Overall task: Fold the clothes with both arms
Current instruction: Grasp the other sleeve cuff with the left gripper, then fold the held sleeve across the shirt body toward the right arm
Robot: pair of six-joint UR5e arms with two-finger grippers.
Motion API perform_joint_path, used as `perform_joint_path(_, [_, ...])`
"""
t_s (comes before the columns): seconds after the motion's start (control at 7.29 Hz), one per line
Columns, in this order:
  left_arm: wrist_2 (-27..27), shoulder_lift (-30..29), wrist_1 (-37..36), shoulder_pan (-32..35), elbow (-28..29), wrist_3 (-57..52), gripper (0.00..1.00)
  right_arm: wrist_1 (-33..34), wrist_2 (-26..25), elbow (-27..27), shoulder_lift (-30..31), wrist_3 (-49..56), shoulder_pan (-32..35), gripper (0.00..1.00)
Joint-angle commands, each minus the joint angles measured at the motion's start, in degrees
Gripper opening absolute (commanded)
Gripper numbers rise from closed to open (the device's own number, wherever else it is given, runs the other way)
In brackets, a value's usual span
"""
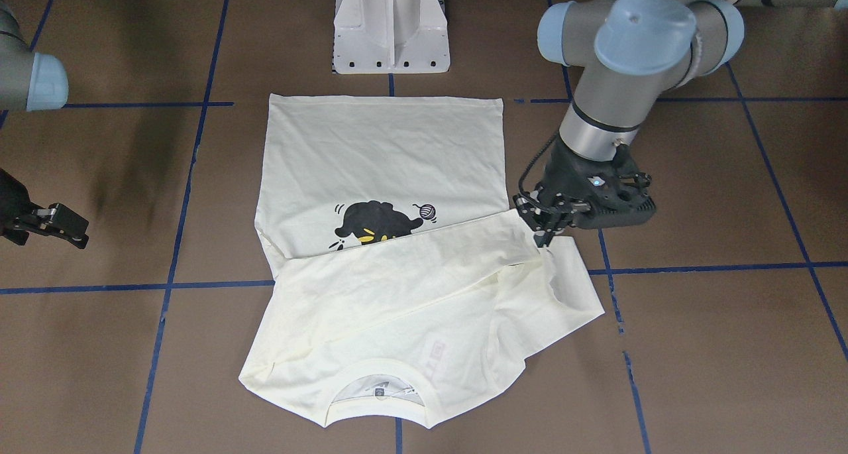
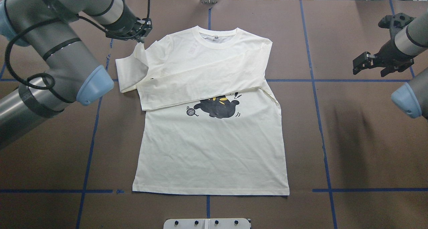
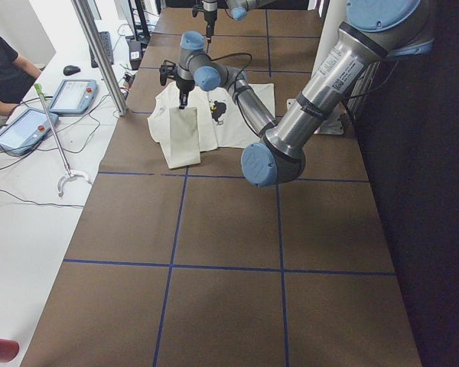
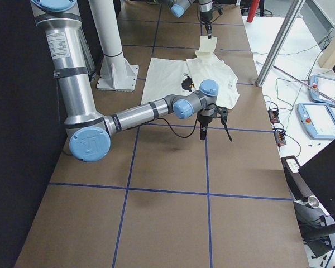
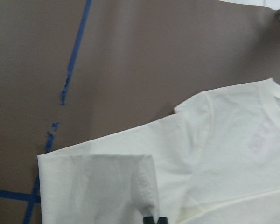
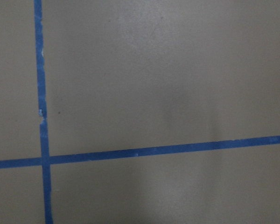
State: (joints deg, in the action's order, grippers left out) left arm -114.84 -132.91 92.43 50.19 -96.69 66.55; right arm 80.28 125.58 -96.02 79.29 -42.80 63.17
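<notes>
The cream T-shirt (image 2: 214, 148) lies flat mid-bench (image 2: 351, 148), collar toward the top of the overhead view. One sleeve (image 2: 200, 85) crosses the chest, half hiding the black cat print (image 2: 217, 108). The neck label (image 2: 216, 37) is too small to read. At upper left the left pincer (image 2: 142, 39) pinches the other sleeve's cuff (image 2: 128, 72). At right the right pincer (image 2: 369, 67) hangs spread.

sleeve (image 2: 200, 78) lies across the t-shirt (image 2: 214, 152) on the table (image 2: 354, 145).
</notes>
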Motion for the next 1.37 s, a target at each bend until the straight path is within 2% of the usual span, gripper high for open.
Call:
perform_joint_path(0.0, [-5.5,-11.4,-2.5,-2.1,0.0,10.6,0.00,0.0,0.0,0.1,0.9,0.5,0.6,1.00])
perform_joint_path(0.14, [-1.6,-14.8,-2.0,-8.7,1.2,16.8,0.00,0.0,0.0,0.2,0.9,0.5,0.6,1.00])
perform_joint_path(0.27, [5.1,-20.0,-1.0,-14.5,6.9,21.6,0.00,0.1,0.0,0.5,0.8,0.5,0.6,1.00])
perform_joint_path(0.55, [6.6,-27.0,14.0,-16.3,25.2,29.7,0.00,0.1,-0.1,0.7,1.0,0.4,0.6,1.00])
perform_joint_path(0.69, [7.3,-27.5,17.1,-17.1,28.9,30.3,0.00,0.1,-0.1,0.7,1.0,0.3,0.6,1.00])
perform_joint_path(0.82, [11.7,-27.7,20.5,-20.4,32.4,34.2,0.00,0.1,-0.2,0.7,1.0,0.2,0.6,1.00])
perform_joint_path(0.96, [15.9,-27.7,29.0,-23.8,38.6,34.5,0.88,0.1,-0.2,0.7,0.9,0.2,0.6,1.00])
perform_joint_path(1.1, [20.0,-27.7,33.7,-26.4,40.2,33.2,1.00,0.1,-0.2,0.7,0.7,0.0,0.6,1.00])
perform_joint_path(1.23, [20.7,-27.6,33.7,-26.8,38.7,29.6,1.00,0.0,-0.2,0.7,0.4,-0.1,0.6,1.00])
